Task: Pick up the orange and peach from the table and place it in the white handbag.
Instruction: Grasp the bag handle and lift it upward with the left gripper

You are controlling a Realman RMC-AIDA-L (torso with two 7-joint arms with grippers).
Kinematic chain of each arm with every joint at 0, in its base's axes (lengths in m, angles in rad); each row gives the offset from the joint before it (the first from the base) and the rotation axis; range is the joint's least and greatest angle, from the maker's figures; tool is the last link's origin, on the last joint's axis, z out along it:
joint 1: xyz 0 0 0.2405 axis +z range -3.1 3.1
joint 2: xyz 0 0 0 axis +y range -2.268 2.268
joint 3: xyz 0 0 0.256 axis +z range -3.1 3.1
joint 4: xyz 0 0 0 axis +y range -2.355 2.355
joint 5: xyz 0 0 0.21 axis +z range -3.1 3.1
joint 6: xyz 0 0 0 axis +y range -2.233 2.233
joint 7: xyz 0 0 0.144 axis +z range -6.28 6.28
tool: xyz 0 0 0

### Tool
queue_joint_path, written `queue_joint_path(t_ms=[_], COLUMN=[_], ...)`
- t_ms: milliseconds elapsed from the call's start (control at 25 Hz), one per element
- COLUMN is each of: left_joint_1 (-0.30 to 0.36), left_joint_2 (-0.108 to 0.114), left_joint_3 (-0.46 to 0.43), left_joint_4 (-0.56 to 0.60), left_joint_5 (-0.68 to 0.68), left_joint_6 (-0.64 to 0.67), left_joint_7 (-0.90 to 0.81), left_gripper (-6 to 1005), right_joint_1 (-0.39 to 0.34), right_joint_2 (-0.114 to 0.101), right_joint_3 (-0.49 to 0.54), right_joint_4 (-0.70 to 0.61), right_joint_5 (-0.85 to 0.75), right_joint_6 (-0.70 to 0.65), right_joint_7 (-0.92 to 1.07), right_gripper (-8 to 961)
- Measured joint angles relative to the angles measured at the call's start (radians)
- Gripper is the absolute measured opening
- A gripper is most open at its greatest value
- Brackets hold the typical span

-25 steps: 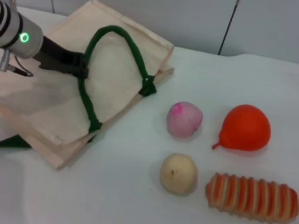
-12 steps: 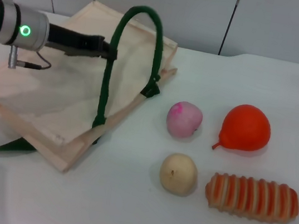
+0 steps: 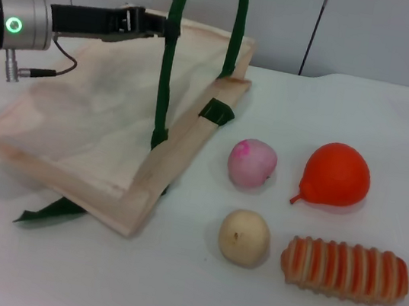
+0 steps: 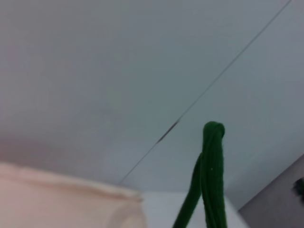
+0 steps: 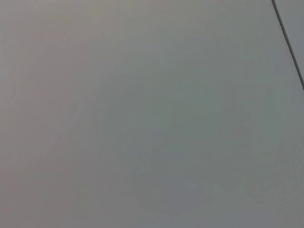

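left gripper clamps the dark green strap of the limp cloth white handbag; glossy orange lies well right.

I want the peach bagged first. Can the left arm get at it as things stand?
Probably not yet: the left gripper is shut on the white handbag's green handle, holding it up. The peach itself lies uncovered beside the bag.

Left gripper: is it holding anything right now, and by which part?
Yes. The left gripper is shut on the white handbag, gripping one dark green strap handle near its top and lifting that side of the bag.
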Motion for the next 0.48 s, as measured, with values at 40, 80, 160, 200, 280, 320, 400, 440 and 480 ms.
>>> queue_joint_path(t_ms=[40,80,160,200,280,320,400,440,480], left_joint_1=[0.004,0.009,0.019,0.022,0.037,0.044,0.056,0.062,0.066], left_joint_2=[0.003,0.006,0.010,0.011,0.011,0.011,0.011,0.011,0.011], left_joint_3=[0.000,0.000,-0.001,-0.001,-0.002,-0.002,-0.002,-0.002,-0.002], left_joint_4=[-0.009,-0.017,-0.024,-0.025,-0.025,-0.025,-0.025,-0.025,-0.025], left_joint_5=[-0.026,-0.054,-0.096,-0.108,-0.141,-0.156,-0.187,-0.202,-0.212], left_joint_6=[-0.012,-0.026,-0.050,-0.058,-0.079,-0.086,-0.093,-0.094,-0.099], left_joint_7=[0.018,0.036,0.060,0.067,0.084,0.093,0.116,0.129,0.140], left_gripper=[121,120,119,119,119,119,119,119,119], right_joint_1=[0.000,0.000,0.000,0.000,0.000,0.000,0.004,0.007,0.010], right_joint_2=[0.000,0.000,0.000,-0.001,-0.002,-0.003,-0.005,-0.005,-0.005], right_joint_3=[-0.001,-0.003,-0.007,-0.012,-0.022,-0.026,-0.037,-0.043,-0.049], right_joint_4=[0.000,0.000,0.000,-0.002,-0.009,-0.014,-0.030,-0.040,-0.049], right_joint_5=[-0.001,-0.002,-0.011,-0.025,-0.074,-0.105,-0.186,-0.234,-0.277], right_joint_6=[0.000,0.000,0.000,0.000,0.000,-0.002,-0.010,-0.017,-0.025], right_joint_7=[0.000,-0.002,-0.005,-0.005,-0.004,-0.003,0.002,0.009,0.018], right_gripper=[883,883,883,883,883,883,883,883,883])
